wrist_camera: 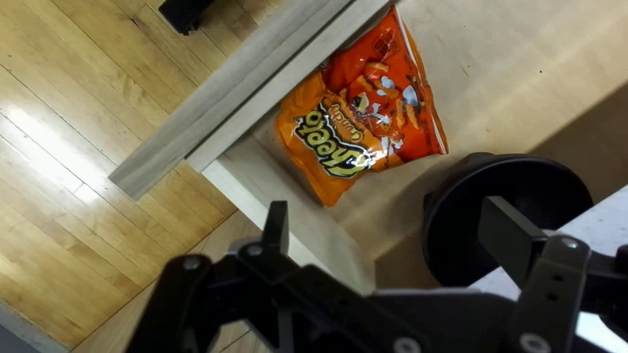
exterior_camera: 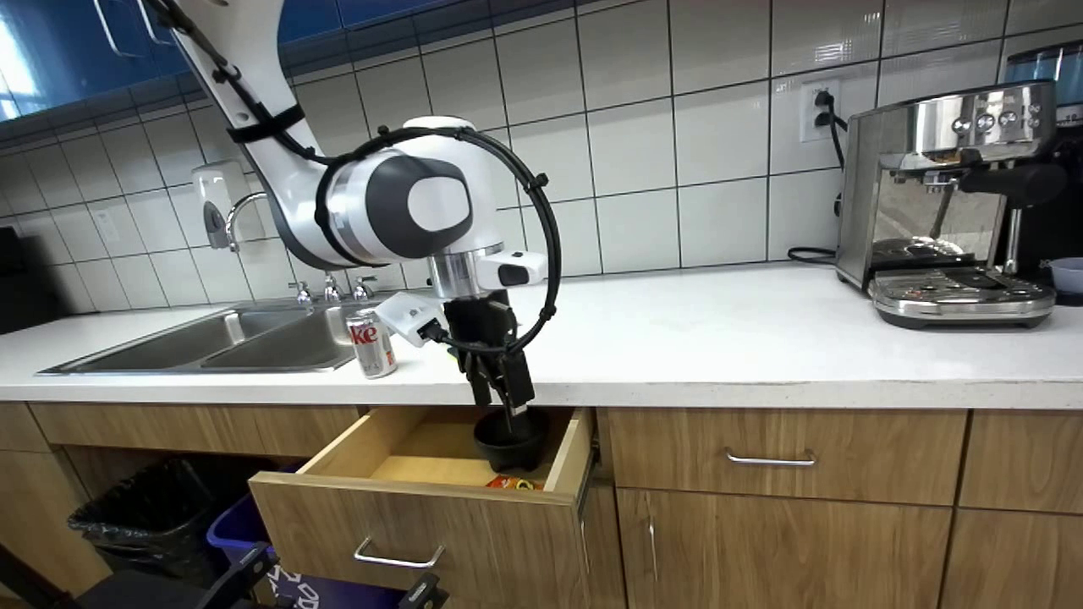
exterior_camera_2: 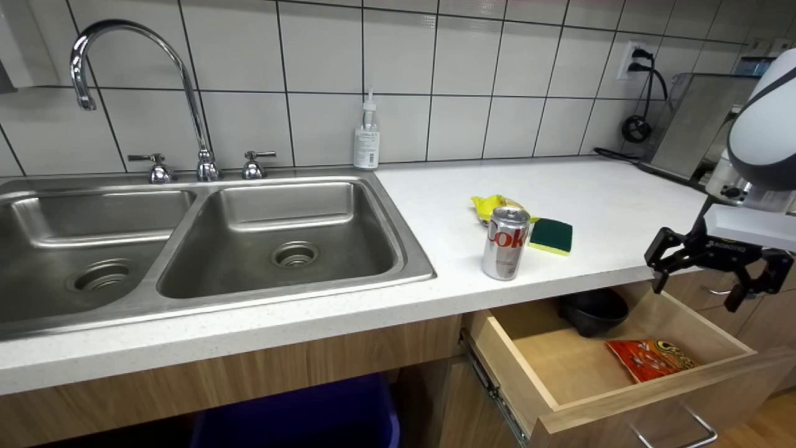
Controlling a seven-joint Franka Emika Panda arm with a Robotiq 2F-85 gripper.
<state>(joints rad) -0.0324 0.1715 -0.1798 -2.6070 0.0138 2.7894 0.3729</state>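
Note:
My gripper (wrist_camera: pixel 386 211) stands wide open, with nothing between its fingers. In an exterior view the gripper (exterior_camera_2: pixel 698 295) hangs above the far side wall of the pulled-out drawer (exterior_camera_2: pixel 559 367), tips pointing down. A black bowl (wrist_camera: pixel 456 220) sits inside the drawer by the counter; in the wrist view one finger (wrist_camera: pixel 505 235) overlaps it, apparently from above. The other finger (wrist_camera: pixel 277 223) appears over the drawer's side wall. An orange-red Cheetos bag (wrist_camera: pixel 363 117) lies flat in the front corner of the drawer, apart from the bowl. Both exterior views show the bag (exterior_camera_2: pixel 650 359) and bowl (exterior_camera: pixel 512 452).
On the counter (exterior_camera: pixel 719 338) stand a silver Coke can (exterior_camera_2: pixel 505 242), a green sponge (exterior_camera_2: pixel 551 236) and a yellow wrapper (exterior_camera_2: pixel 494 204). A double sink (exterior_camera_2: pixel 280 249) and an espresso machine (exterior_camera: pixel 948 211) flank this stretch. The counter's front edge overhangs the drawer's back. Bins stand below the sink.

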